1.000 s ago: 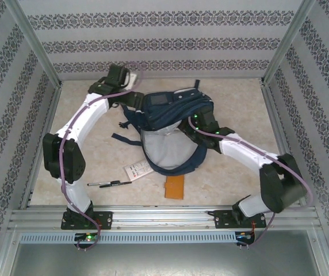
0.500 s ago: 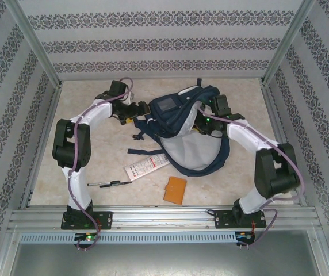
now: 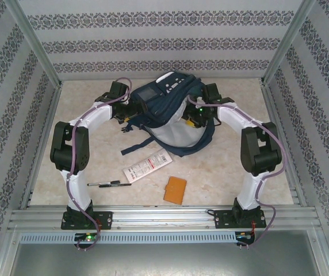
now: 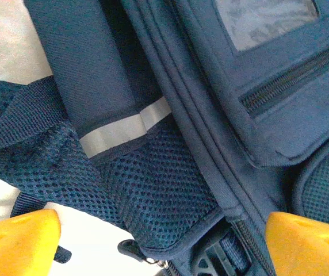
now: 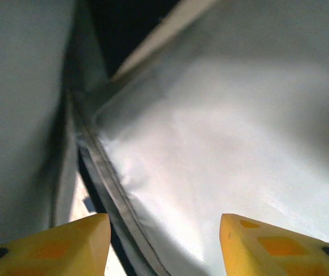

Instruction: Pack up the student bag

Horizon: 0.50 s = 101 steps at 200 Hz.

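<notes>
The bag (image 3: 160, 110) lies at the far middle of the counter (image 3: 239, 167), between the two arms. Its front pocket with a grey window faces up at the far left. Its main mouth gapes toward the near side and shows pale grey lining (image 3: 175, 131). A dark strap (image 3: 131, 147) trails from it toward the near left.

The left pincer (image 3: 130, 116) is at the bag's left flank. In the left wrist view its yellow fingertips (image 4: 15, 244) stand wide apart, released, and the bag's side fills the space beyond them: a mesh pocket (image 4: 164, 195), a reflective stripe (image 4: 124, 129) and a zip pocket (image 4: 291, 80).

The right pincer (image 3: 193, 119) is at the right edge of the bag's mouth. In the right wrist view its fingertips (image 5: 72, 244) are partly spread and clamp nothing. They look into the grey lining, and the dark edge of the opening (image 5: 104, 190) runs down through the gap, close to the finger on the left of that view.

Near the bag, left of centre, a white leaflet (image 3: 147, 165) with red print lies flat, just beside the strap's end. Nearer still lie two pens (image 3: 108, 184). To the pens' right is an orange card (image 3: 175, 189). All four rest on the counter, apart from the bag's body.
</notes>
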Each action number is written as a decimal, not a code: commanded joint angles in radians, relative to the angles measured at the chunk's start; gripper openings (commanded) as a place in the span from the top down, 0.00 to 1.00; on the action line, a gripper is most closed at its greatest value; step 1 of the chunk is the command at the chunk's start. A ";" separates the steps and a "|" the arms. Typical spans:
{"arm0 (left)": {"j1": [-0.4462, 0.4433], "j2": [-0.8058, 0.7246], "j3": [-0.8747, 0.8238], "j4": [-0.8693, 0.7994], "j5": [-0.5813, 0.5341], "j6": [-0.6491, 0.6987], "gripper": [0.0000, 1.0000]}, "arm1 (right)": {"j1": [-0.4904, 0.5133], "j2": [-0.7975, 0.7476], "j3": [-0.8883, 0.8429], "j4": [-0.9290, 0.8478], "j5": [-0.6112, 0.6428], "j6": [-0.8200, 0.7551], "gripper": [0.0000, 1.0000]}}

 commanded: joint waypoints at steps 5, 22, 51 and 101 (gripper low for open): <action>0.009 0.002 0.007 -0.012 -0.002 -0.055 0.10 | -0.030 -0.131 -0.061 -0.082 0.044 -0.027 0.46; 0.008 0.008 -0.004 -0.004 -0.004 -0.085 0.11 | -0.030 -0.155 -0.055 -0.141 0.071 -0.070 0.45; 0.005 0.023 -0.015 0.045 -0.016 -0.093 0.13 | -0.035 -0.115 0.021 -0.254 0.049 -0.203 0.45; -0.011 0.108 0.020 0.162 -0.006 -0.102 0.15 | -0.026 -0.014 0.116 -0.221 -0.245 -0.250 0.49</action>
